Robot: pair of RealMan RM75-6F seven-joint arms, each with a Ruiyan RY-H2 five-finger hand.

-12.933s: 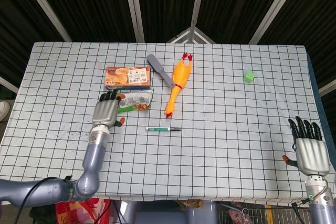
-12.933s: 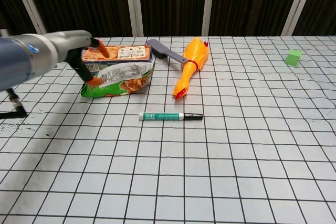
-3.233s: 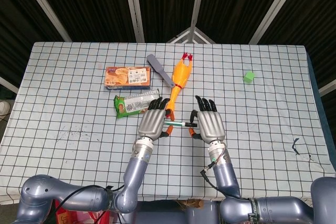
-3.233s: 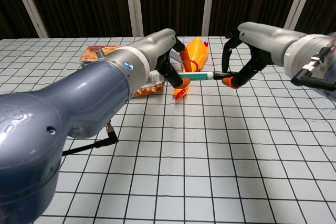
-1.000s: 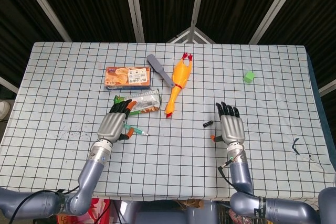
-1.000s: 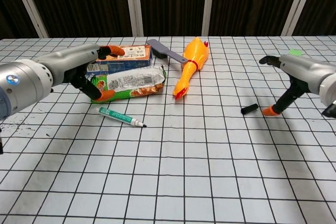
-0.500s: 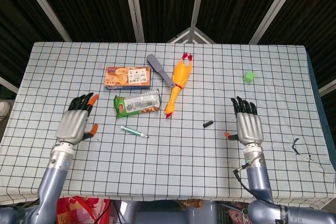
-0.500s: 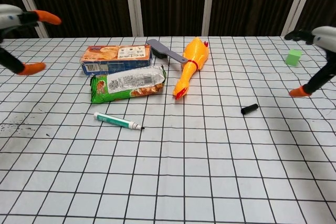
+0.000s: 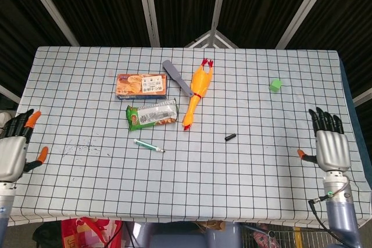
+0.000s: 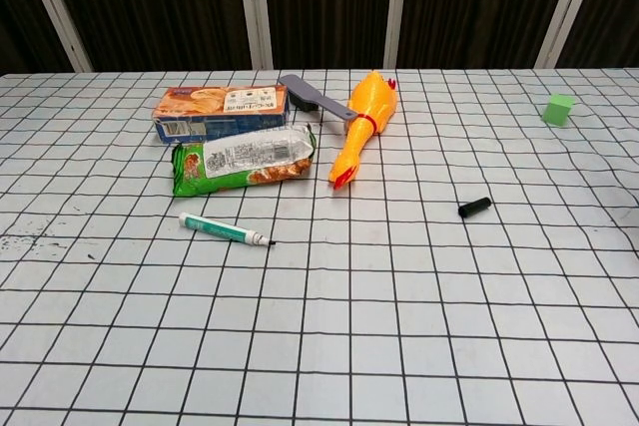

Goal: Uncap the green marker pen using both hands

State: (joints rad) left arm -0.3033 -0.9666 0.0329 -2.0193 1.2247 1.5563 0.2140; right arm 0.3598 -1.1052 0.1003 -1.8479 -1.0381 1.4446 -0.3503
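Evidently the job looks finished: both the left hand (image 9: 13, 156) and the right hand (image 9: 330, 148) hover at the table's (image 9: 244, 166) outer edges, fingers spread, holding nothing. The green marker pen (image 10: 225, 230) lies uncapped, tip bare, just before the snack bag (image 10: 243, 159), its black cap (image 10: 474, 207) well apart to the right.

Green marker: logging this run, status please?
Left hand and right hand open, at the table edges. Marker uncapped; cap lies apart. Nothing obstructing.
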